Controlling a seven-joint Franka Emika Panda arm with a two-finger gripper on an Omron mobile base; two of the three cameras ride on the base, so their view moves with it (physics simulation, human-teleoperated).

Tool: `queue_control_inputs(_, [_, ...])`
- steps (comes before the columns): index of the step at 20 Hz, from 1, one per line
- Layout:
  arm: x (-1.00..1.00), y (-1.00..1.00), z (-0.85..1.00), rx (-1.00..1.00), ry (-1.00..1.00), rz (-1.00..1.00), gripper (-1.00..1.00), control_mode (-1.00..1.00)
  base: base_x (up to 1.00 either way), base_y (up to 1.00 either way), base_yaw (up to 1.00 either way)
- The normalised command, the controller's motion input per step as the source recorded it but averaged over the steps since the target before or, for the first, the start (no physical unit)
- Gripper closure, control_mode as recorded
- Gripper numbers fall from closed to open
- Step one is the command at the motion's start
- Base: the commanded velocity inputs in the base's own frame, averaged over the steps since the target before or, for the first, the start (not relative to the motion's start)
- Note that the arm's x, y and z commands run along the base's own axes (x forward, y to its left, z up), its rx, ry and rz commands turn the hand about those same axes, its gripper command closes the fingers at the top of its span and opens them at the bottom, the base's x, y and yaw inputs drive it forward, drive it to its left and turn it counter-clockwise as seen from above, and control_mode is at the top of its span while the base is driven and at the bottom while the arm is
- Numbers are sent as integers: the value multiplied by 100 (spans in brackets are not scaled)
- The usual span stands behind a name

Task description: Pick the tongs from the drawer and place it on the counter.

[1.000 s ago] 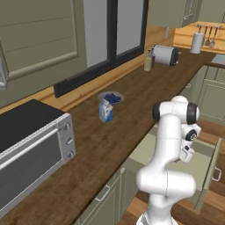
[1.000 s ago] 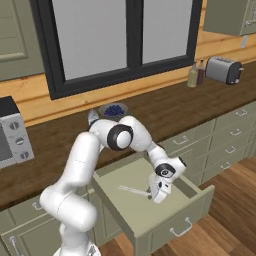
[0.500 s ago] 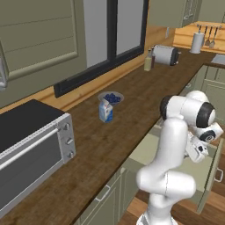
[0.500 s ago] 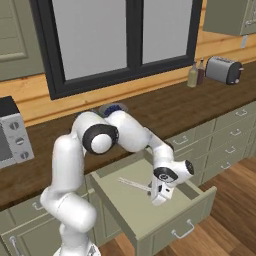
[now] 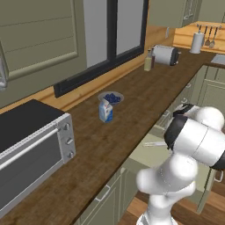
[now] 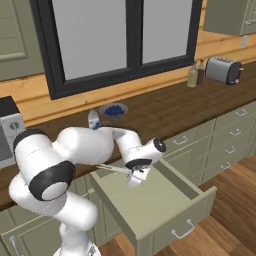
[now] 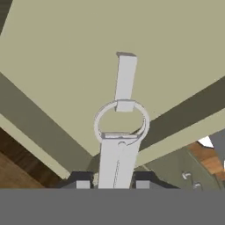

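My gripper (image 7: 110, 183) is clamped on the tongs (image 7: 118, 140), its two dark fingertips (image 7: 81, 181) pressed against either side of the silvery strip at the 6 o'clock edge of the hand view. From there the tongs run straight toward 12 o'clock, passing through their ring clasp and ending in a narrow flat tip over the pale green floor of the drawer (image 7: 176, 48). In the right base view, my gripper (image 6: 135, 175) holds the tongs (image 6: 114, 169) raised above the open drawer (image 6: 165, 210), the thin utensil reaching toward 9 o'clock, just below the front edge of the counter (image 6: 170, 112). A small milk carton (image 5: 105, 110) stands on the counter (image 5: 132, 110) beside a bowl (image 5: 110, 97).
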Motion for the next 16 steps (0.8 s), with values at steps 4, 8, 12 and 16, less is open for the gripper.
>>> queue_control_inputs(4, [39, 100, 68, 0, 21, 0, 100, -100, 0, 0, 0])
queue_control_inputs(8, [78, 100, 31, -3, 19, 0, 100, -100, 0, 0, 0])
queue_control_inputs(12, [79, 83, 10, 0, 6, 0, 100, -100, 0, 0, 0])
queue_control_inputs(16, [78, 55, -9, -2, 6, 0, 100, -100, 0, 0, 0])
